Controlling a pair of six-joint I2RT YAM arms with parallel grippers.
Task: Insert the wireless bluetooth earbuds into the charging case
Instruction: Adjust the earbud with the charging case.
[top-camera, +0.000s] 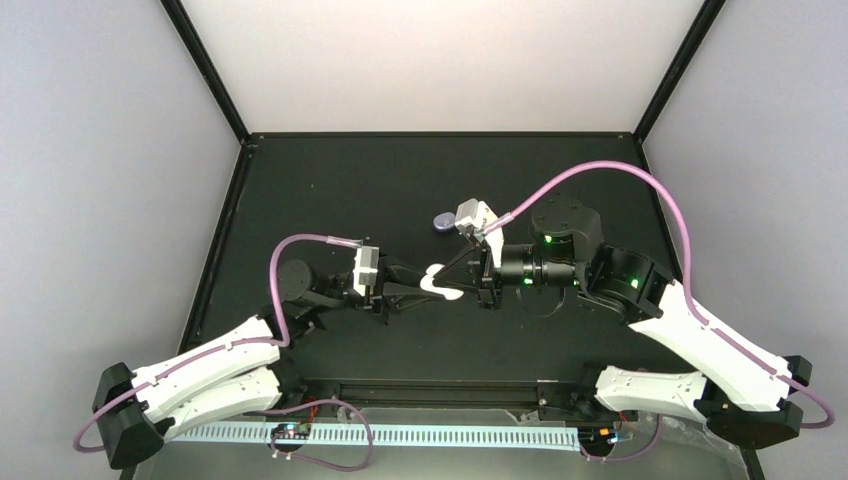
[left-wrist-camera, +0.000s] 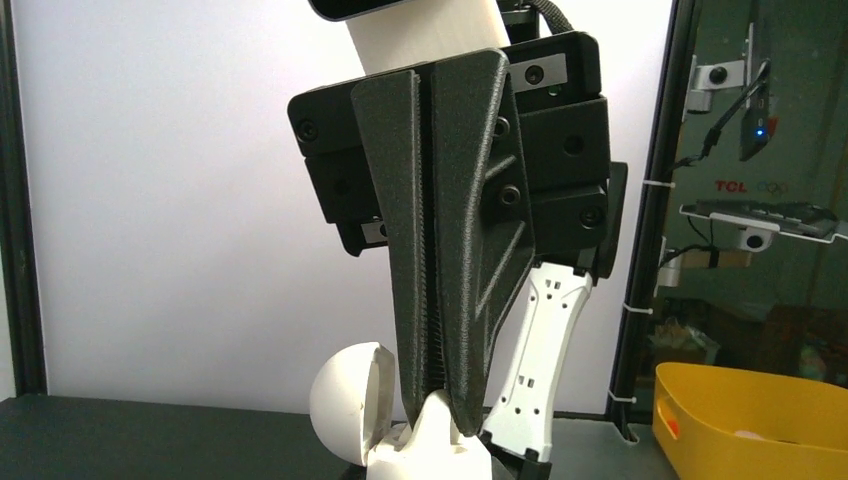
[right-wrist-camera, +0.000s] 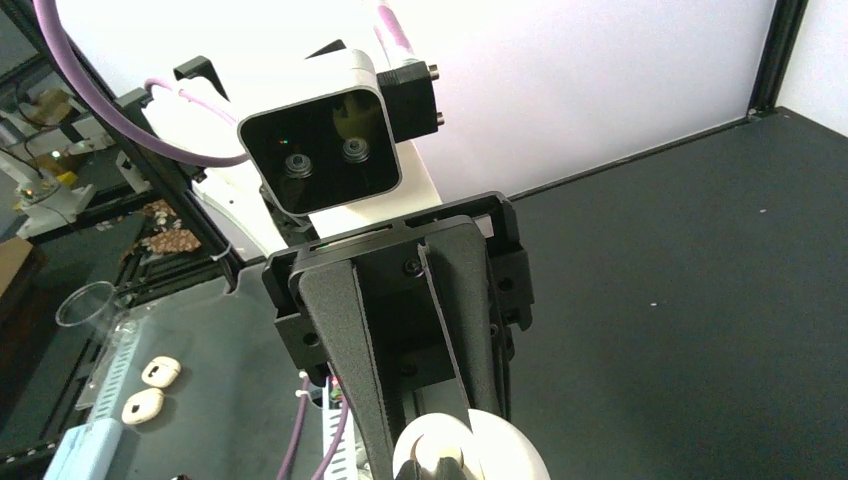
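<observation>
- We see the left tool (left-wrist-camera: 438, 405) pinched shut on the open white charging case (left-wrist-camera: 345, 400).
- The right tool (right-wrist-camera: 432, 430) is fully closed at the case; whether it holds anything we cannot tell.

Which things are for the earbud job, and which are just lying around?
For the job: white charging case, pinched by the left gripper, right gripper shut with tips at it; I can't spot any earbuds.
Lying about: yellow bin, clear cup, two white oval bits, small lilac thing, can't tell what.

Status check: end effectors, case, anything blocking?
Left end effector shut on case, lid open. Right end effector shut, tips at case. Lilac item on table behind, apart from both.
</observation>
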